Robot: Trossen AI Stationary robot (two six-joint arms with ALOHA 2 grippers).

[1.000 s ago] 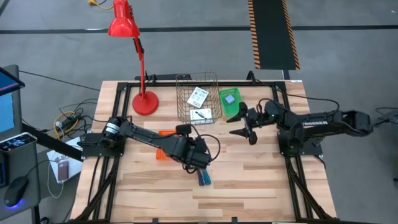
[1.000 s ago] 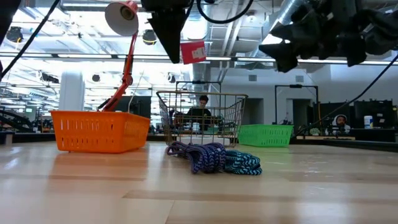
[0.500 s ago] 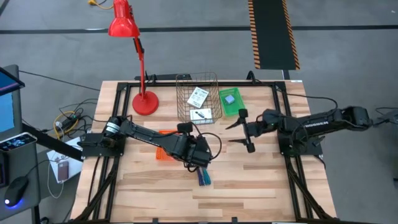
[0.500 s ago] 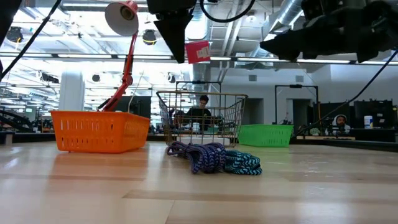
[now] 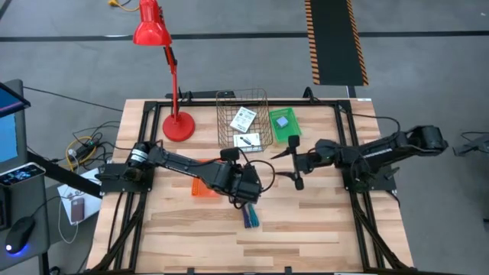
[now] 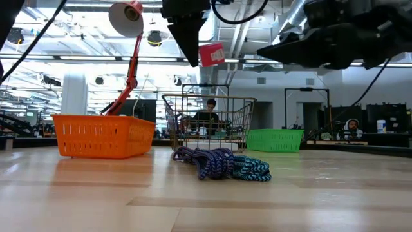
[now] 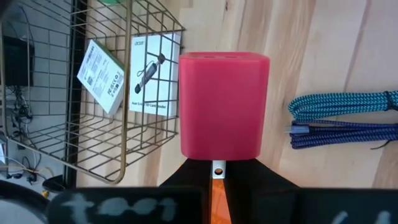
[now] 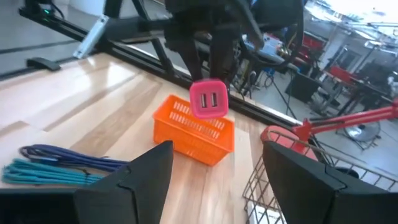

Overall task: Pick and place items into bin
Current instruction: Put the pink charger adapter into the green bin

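My left gripper (image 7: 217, 165) hangs over the table's middle (image 5: 246, 191), shut on a pink block (image 7: 224, 106), which also shows in the low view (image 6: 211, 55) and, with two slots on one face, in the right wrist view (image 8: 208, 98). My right gripper (image 5: 291, 166) is open and holds nothing, its fingers spread wide (image 8: 217, 186), to the right of the left gripper. A wire basket (image 5: 243, 118) holds two white cards (image 7: 152, 74). A bundle of blue and teal cords (image 5: 250, 218) lies on the table near the left gripper. My left gripper pinches the pink block between its two fingers at the end nearest the wrist (image 7: 217, 155). The fingers (image 6: 192, 45) come from above, pointing down. The block is lifted clear, high above the table, next to the wire basket.
An orange basket (image 6: 103, 135) sits under the left arm. A green bin (image 5: 281, 126) with a small pale piece stands right of the wire basket. A red desk lamp (image 5: 177, 126) stands at the far left. Bare wood lies along the near edge.
My right gripper has moved toward the table's left and a little toward the near edge, closing in on the left gripper, and stays open. My left gripper has carried the pink block slightly toward the right.
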